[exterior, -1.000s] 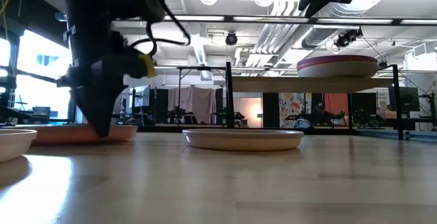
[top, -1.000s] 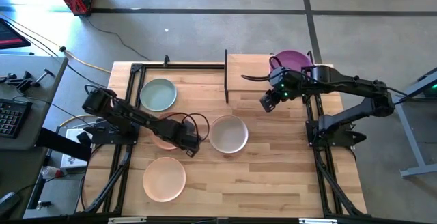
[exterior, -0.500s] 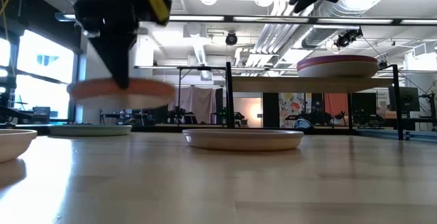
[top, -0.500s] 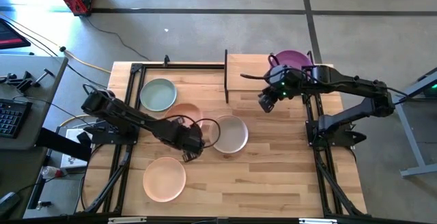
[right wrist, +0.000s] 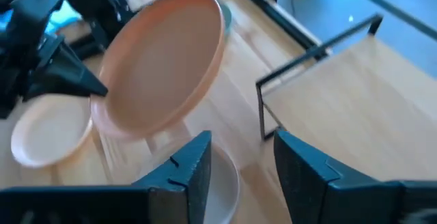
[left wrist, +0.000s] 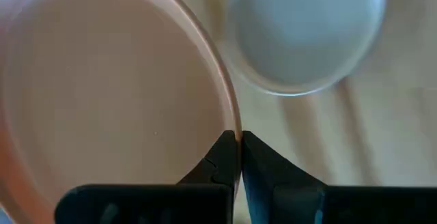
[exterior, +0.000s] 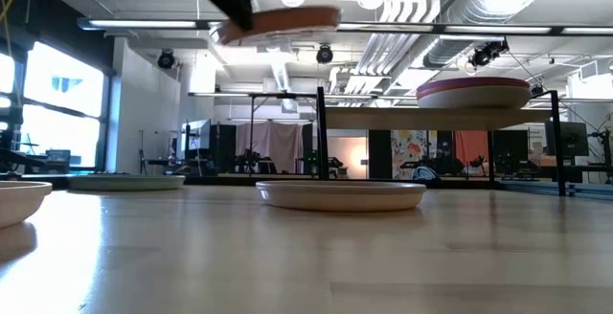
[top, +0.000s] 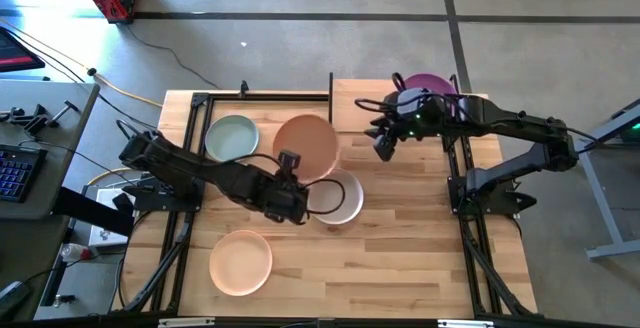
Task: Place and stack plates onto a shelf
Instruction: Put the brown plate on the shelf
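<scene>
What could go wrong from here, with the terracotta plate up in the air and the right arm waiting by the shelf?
The left gripper pinches the terracotta plate only at its rim, jaws shut, so it could tilt or slip and drop onto the off-white plate below.

The right gripper, jaws open, hangs close to the raised plate; the two could collide during a handover.

The shelf has a black post on the plate's side, which the plate might catch.

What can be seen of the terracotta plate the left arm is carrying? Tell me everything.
The terracotta plate is round, shallow and matte, with a low raised rim and a plain, empty inside. It is lifted clear of the tabletop, above the cream-white plate, and roughly level in the low view. The left tool is shut on its rim at one edge; nothing else touches it. The right tool hangs open nearby, facing it, beside the shelf.
</scene>
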You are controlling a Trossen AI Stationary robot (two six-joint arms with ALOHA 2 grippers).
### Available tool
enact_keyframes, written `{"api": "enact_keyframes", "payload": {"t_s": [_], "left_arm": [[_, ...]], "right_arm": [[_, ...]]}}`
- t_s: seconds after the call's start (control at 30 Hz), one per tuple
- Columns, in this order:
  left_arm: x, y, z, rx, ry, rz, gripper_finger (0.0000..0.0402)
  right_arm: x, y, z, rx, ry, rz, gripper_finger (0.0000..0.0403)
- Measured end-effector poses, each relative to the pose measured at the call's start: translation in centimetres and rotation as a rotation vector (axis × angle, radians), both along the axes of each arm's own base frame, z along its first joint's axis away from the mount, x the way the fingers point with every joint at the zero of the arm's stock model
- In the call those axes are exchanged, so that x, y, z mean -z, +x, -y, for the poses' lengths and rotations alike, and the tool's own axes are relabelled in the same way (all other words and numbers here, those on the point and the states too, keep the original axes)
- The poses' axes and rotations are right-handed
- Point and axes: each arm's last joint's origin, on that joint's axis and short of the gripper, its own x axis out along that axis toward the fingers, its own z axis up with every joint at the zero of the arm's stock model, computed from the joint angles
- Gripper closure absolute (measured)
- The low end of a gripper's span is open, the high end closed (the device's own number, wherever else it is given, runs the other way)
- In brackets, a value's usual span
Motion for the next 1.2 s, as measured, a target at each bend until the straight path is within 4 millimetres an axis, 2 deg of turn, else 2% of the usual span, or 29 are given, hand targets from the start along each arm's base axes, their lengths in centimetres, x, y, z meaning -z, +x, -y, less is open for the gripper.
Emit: {"api": "enact_keyframes", "payload": {"t_s": [0.17,0.37,0.7,0.9,1.03,1.2], "left_arm": [[-1.5,0.3,-0.4,0.150,0.193,-0.066,0.0400],[-1.8,0.6,-1.6,0.219,0.356,-0.166,0.0400],[-1.9,1.0,-3.5,0.201,0.412,-0.215,0.0400],[-1.9,1.0,-3.9,0.187,0.411,-0.216,0.0400],[-1.9,1.1,-3.9,0.187,0.411,-0.215,0.0400],[-1.9,1.1,-3.9,0.186,0.401,-0.206,0.0400]], "right_arm": [[-0.6,0.3,0.8,0.041,-0.016,0.081,0.0252],[-1.4,0.7,1.4,0.065,-0.030,0.174,0.0251],[-0.2,2.2,2.0,0.070,-0.020,0.130,0.0251],[0.8,3.3,2.2,0.066,-0.018,0.092,0.0252],[1.0,3.5,2.2,0.071,-0.011,0.089,0.0268],[1.0,3.7,2.3,0.088,-0.003,0.099,0.0321]]}}
